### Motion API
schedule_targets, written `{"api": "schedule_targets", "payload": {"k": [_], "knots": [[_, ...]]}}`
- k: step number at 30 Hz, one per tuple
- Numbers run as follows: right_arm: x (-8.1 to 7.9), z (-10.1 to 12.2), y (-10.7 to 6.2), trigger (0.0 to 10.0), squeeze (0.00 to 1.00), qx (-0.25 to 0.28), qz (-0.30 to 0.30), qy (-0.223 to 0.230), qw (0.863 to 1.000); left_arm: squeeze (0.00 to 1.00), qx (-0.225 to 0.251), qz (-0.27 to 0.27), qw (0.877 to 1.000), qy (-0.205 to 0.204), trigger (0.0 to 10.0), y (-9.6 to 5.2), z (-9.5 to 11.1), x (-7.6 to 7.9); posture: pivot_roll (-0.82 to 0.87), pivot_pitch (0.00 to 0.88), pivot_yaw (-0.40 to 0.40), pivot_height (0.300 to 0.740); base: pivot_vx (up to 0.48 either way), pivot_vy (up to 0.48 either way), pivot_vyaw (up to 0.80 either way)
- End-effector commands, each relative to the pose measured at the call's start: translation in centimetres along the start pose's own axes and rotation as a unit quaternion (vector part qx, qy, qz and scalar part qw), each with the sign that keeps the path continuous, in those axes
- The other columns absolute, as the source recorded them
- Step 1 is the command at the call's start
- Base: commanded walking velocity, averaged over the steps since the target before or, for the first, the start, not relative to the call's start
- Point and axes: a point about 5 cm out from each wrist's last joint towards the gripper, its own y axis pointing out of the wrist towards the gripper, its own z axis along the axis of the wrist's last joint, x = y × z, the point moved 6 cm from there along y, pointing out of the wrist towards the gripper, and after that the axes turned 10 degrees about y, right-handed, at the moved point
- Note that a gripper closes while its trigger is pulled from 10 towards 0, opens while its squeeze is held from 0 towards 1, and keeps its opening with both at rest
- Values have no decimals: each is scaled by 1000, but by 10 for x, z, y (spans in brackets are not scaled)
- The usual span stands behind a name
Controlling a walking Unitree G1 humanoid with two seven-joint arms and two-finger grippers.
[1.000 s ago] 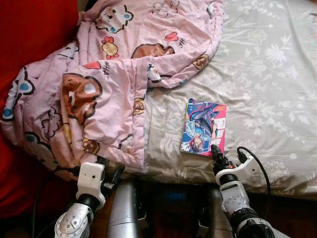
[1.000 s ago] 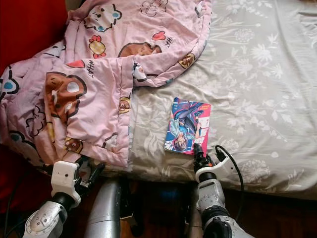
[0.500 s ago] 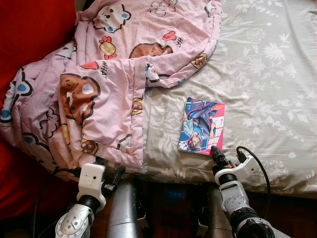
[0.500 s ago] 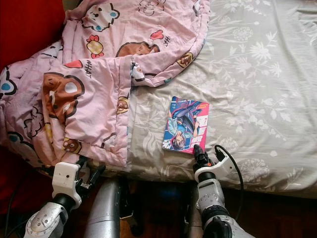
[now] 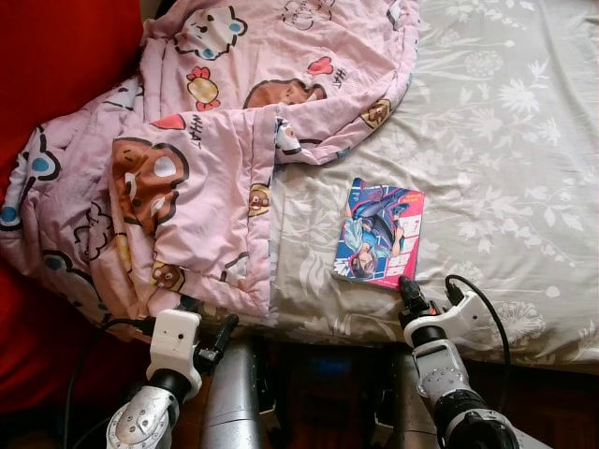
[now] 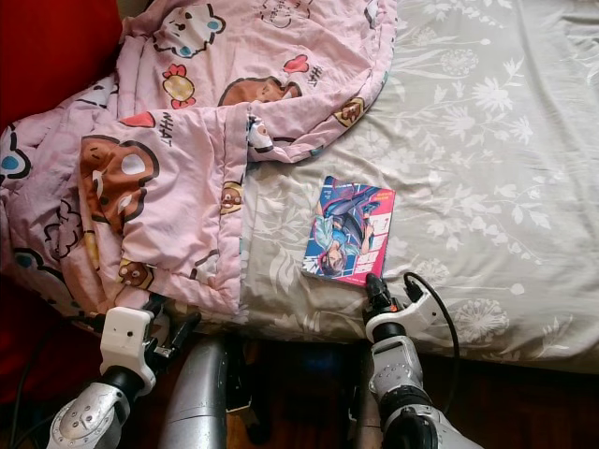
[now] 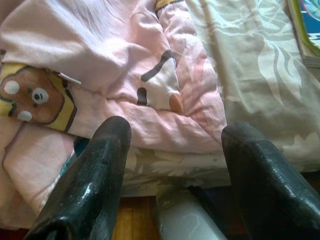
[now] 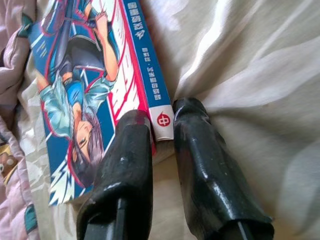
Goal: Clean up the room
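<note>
Right gripper (image 8: 162, 135): my two black fingers (image 8: 131, 165) pinched on the near spine corner of the comic book (image 5: 378, 234), one finger on the cover, the other against the sheet. Comic book: flat on the grey floral bed sheet (image 5: 487, 131), close to the bed's near edge, cover up, just beside the pink cartoon blanket (image 5: 187, 159). Blanket: rumpled over my left part of the bed, hanging past the edge. Left gripper (image 7: 172, 150): fingers spread apart, grasping nothing, low at the bed edge facing the blanket's hem.
</note>
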Motion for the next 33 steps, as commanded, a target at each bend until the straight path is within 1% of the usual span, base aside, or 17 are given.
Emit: {"api": "schedule_targets", "payload": {"k": [1,5,7,12,13,17,19,20,21,23,25,26,27,28,30,32,33], "knots": [[11,-17,-7,0,0,-24,-22,11,999,0,-26,-3,1000,2,10000,-5,-15,3,117,354,77,615,0,0,0],[14,-15,-9,0,0,-22,-24,11,999,0,-22,-2,1000,3,10000,6,-16,3,106,323,71,615,0,0,0],[16,-14,-9,0,0,-21,-26,9,999,0,-20,1,1000,4,10000,8,-15,1,102,315,68,615,0,0,0],[16,-8,-8,0,0,-14,-28,-14,999,0,-18,8,1000,7,10000,17,-16,-3,79,278,56,615,0,0,0],[16,-4,-8,0,0,-9,-32,-31,999,0,-16,10,1000,7,10000,21,-16,-4,69,266,52,615,0,0,0],[20,5,-9,0,0,2,-43,-56,998,0,-17,18,1000,14,10000,30,-18,-5,52,233,45,615,0,0,0],[27,12,-12,0,0,9,-60,-107,992,0,-13,21,1000,13,10000,37,-18,-6,30,203,36,615,0,0,0],[27,12,-12,0,0,9,-60,-107,992,0,-13,21,1000,13,10000,37,-18,-6,30,203,36,615,0,0,0],[29,17,-13,0,0,16,-67,-127,990,0,-10,22,1000,11,10000,41,-18,-6,18,191,32,615,0,0,0],[28,22,-13,0,0,26,-64,-133,989,0,-10,23,1000,10,10000,44,-19,-6,7,177,28,615,0,0,0],[20,28,-11,0,0,34,-46,-163,985,0,-9,28,1000,8,10000,48,-20,-7,-9,155,23,615,0,0,0],[20,28,-11,0,0,34,-46,-163,985,0,-9,28,1000,8,10000,48,-20,-7,-9,155,23,615,0,0,0],[16,30,-10,7294,0,37,-37,-190,980,0,-10,30,999,8,10000,50,-22,-8,-16,145,19,615,0,0,0],[8,31,-8,10000,0,36,-20,-221,974,0,-12,33,999,8,10000,51,-23,-9,-25,125,13,615,0,0,0],[3,32,-6,10000,0,37,-10,-235,971,0,-13,34,999,8,10000,53,-24,-11,-34,114,7,615,0,0,0],[-7,41,-4,10000,0,53,2,-268,962,0,-13,45,999,11,10000,55,-26,-18,-46,96,-6,615,0,0,0],[-7,41,-4,10000,0,53,2,-268,962,0,-13,45,999,11,10000,55,-26,-18,-46,96,-6,615,0,0,0]]}}
